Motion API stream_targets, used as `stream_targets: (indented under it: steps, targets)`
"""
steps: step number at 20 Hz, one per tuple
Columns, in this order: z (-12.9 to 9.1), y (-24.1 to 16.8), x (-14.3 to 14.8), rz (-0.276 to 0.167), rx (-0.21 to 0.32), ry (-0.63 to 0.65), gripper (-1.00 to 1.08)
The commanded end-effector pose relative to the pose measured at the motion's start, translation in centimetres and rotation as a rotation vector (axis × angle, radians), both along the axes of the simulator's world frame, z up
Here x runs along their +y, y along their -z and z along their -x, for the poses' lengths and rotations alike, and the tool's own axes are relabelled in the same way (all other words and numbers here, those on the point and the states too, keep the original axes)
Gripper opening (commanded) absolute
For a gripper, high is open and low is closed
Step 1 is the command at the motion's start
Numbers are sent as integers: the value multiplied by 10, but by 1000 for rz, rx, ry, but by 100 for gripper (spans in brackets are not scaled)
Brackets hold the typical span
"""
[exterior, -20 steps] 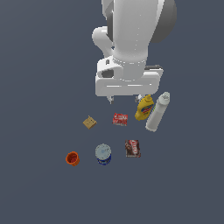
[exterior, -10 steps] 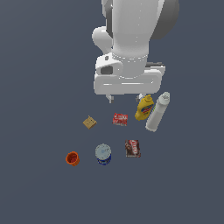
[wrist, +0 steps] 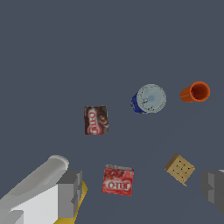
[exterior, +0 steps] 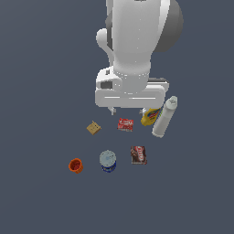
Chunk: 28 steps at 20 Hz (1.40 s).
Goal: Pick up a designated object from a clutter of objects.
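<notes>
The designated object, a short blue can (exterior: 108,161) with a pale top, stands upright between an orange cup (exterior: 76,165) and a dark red box (exterior: 138,155). My gripper (exterior: 127,111) hangs high above the clutter of objects, over the red packet (exterior: 125,124) and well apart from the can. In the wrist view the can (wrist: 148,99) shows from above, its pale lid facing the camera. My gripper (wrist: 142,190) is open, its grey fingers (wrist: 70,192) spread wide with nothing held between them.
A tan cracker square (exterior: 93,128) lies at the exterior view's left of the red packet. A yellow bottle (exterior: 150,116) and a tall white bottle (exterior: 164,117) lie side by side at the exterior view's right, partly under the hand. The orange cup (wrist: 195,92) stands upright beside the can.
The hand sits lower in the exterior view, closer over the clutter. The objects have not moved.
</notes>
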State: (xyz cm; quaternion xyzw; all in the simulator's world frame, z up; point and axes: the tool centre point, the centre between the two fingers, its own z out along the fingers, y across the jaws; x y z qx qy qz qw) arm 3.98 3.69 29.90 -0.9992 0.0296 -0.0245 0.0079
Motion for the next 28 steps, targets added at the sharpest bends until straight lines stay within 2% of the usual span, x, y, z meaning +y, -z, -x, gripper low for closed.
stream_targets:
  steps: [1, 15, 21, 28]
  targets:
    - [-9, 11, -5, -4, 5, 47, 100]
    - [-68, 118, -52, -13, 41, 442, 100]
    - [-80, 154, -68, -7, 49, 557, 100]
    - [-85, 174, -77, -2, 52, 618, 100]
